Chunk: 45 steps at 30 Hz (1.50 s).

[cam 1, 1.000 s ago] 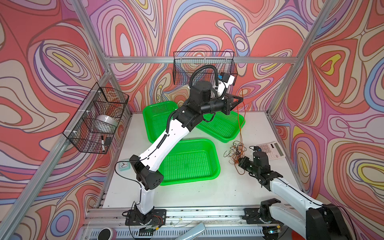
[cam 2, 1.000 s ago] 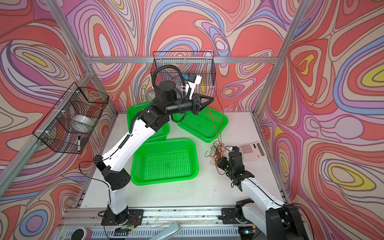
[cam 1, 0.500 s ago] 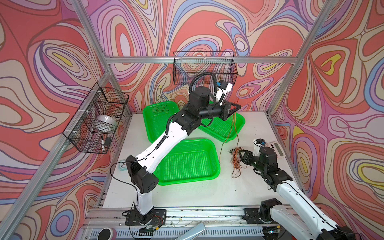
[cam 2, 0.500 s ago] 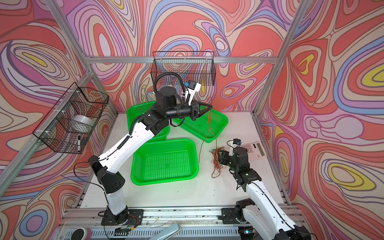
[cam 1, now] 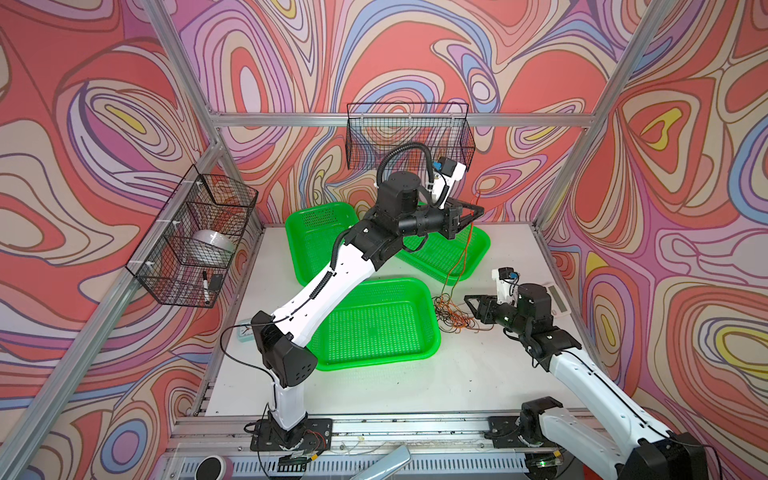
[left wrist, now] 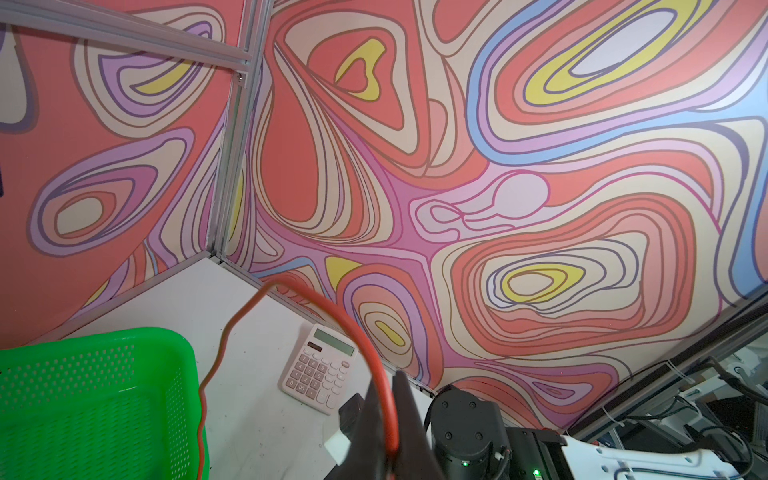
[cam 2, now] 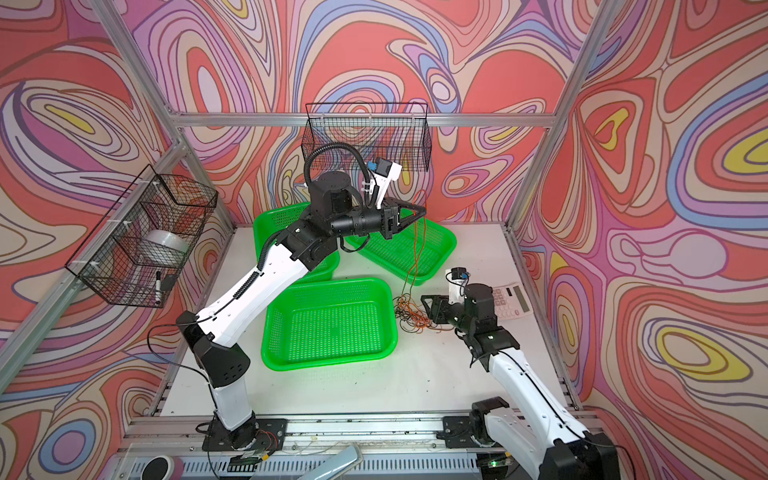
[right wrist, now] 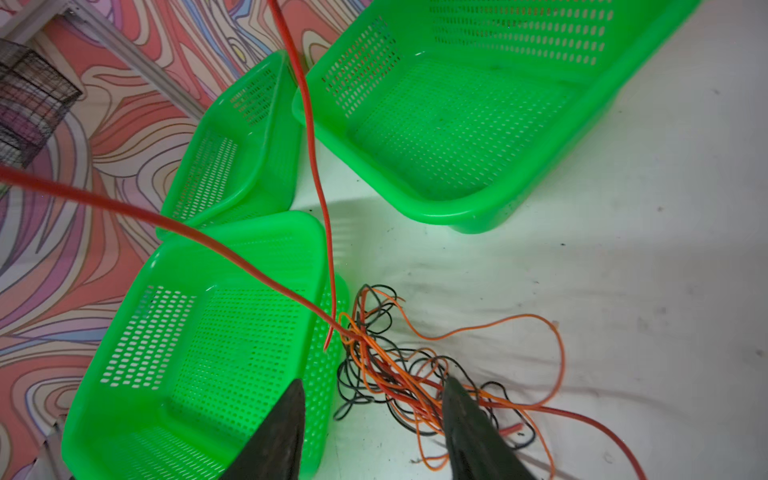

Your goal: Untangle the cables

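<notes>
Overhead view of the white surface (cam 1: 415, 386). The left claw (cam 1: 478, 210), raised above the rear right green basket (cam 1: 480, 249), is closed on a red cable (cam 1: 464, 257). This cable loops just above the tips and hangs down to the tangle of cables (cam 1: 455, 318), which lies on the surface just beside the near green basket (cam 1: 432, 332). The right claw (cam 1: 471, 308) sits low at the tangle's right edge, jaws apparently parted. A third green basket (cam 1: 316, 237) lies rear left. A calculator (cam 1: 559, 301) lies beyond the right arm. The left wire basket (cam 1: 195, 245) and back wire basket (cam 1: 409, 137) hang on the walls.
</notes>
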Available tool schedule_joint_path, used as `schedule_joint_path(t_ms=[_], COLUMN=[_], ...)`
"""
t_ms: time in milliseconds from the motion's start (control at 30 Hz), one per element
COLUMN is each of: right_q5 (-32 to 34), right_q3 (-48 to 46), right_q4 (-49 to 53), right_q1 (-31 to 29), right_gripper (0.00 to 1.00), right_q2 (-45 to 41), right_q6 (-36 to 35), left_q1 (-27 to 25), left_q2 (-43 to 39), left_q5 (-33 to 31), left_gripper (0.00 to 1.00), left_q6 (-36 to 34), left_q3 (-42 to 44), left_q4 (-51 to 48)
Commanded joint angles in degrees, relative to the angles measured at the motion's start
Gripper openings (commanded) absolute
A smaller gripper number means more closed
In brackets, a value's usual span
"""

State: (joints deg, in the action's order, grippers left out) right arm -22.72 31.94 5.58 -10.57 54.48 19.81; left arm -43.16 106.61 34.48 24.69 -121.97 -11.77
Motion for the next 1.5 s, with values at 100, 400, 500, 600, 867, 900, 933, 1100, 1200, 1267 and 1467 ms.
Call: schedule_joint_path(t_ms=[100, 400, 500, 600, 867, 900, 933, 1100, 1200, 1267, 1467], right_q5=[-10.98, -2.91, -3.56, -6.35, -8.31, -8.14, -7.06, -1.90, -0.37, -0.92, 1.86], right_q3=[2.11, 6.07, 7.79, 8.57, 5.96, 5.44, 4.70, 3.49, 6.99, 8.56, 9.27], right_q4=[-5.38, -4.33, -4.82, -5.48, -5.53, -5.49, -5.33, -5.94, -3.79, -4.03, -5.26], right_q1=[-0.44, -0.86, -0.86, -0.95, -1.06, -1.04, -1.04, -1.08, -1.04, -1.04, -1.04], right_gripper=[0.55, 0.49, 0.32, 0.27, 0.56, 0.58, 0.59, 0.62, 0.62, 0.62, 0.46], right_q2=[0.31, 4.85, 6.37, 6.96, 3.77, 2.85, 1.62, 0.91, 5.88, 8.54, 11.26], right_q6=[-1.93, -3.73, -3.68, -3.73, -2.77, -2.69, -2.27, -2.01, -1.39, -0.69, 1.79], left_q1=[-1.34, -2.52, -2.63, -2.63, -2.72, -2.72, -2.72, -2.84, -3.36, -3.65, -4.28], left_q2=[1.06, 2.20, 2.44, 2.94, 4.95, 5.05, 5.14, 5.92, 6.24, 6.25, 6.77], left_q5=[-0.16, -0.91, -1.25, -1.44, -1.01, -1.15, -1.33, -0.19, 0.06, 0.10, 0.60], left_gripper=[0.00, 0.00, 0.00, 0.00, 0.00, 0.00, 0.00, 0.00, 0.00, 0.00, 0.00], left_q6=[-0.96, -1.46, -1.57, -1.34, -1.48, -1.80, -2.09, -1.42, -1.31, -1.32, -1.29], left_q3=[-4.46, -5.56, -5.54, -5.68, -8.55, -8.80, -9.22, -10.54, -10.80, -10.75, -10.77], left_q4=[0.43, -0.78, -1.15, -1.07, -2.23, -2.56, -2.89, -3.00, -2.99, -2.99, -2.98])
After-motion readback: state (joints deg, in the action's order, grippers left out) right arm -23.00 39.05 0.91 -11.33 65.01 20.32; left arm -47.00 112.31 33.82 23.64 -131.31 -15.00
